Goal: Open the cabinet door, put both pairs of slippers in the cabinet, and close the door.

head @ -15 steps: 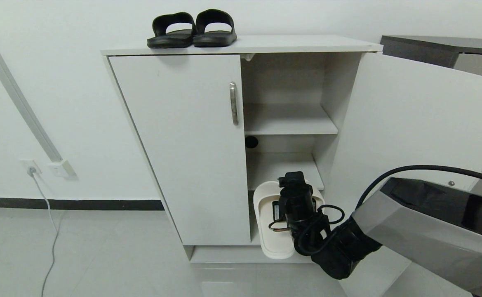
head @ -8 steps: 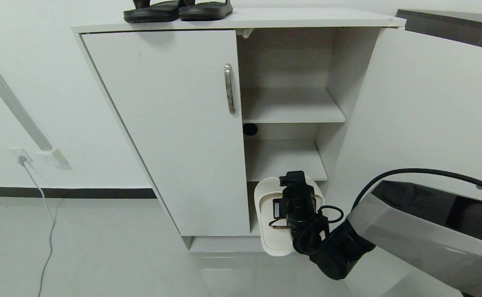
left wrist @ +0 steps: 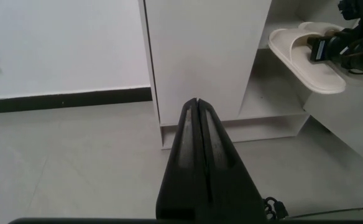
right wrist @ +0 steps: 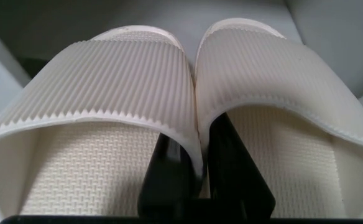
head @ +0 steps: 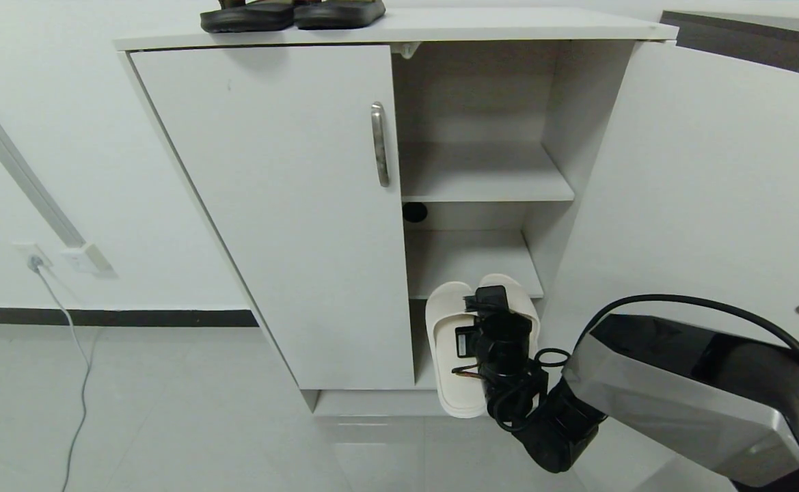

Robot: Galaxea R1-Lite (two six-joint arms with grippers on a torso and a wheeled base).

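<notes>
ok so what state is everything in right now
right cabinet door, open wide
left cabinet door, shut
white slippers, clamped together as a pair, at the bottom compartment opening
black slippers, side by side on the cabinet top
right gripper, shut on white slippers
left gripper, shut, empty

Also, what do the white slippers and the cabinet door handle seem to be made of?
The white slippers look like soft foam or rubber, matte: ribbed straps, textured footbed. The door handle is likely metal: it has a silver sheen.
</notes>
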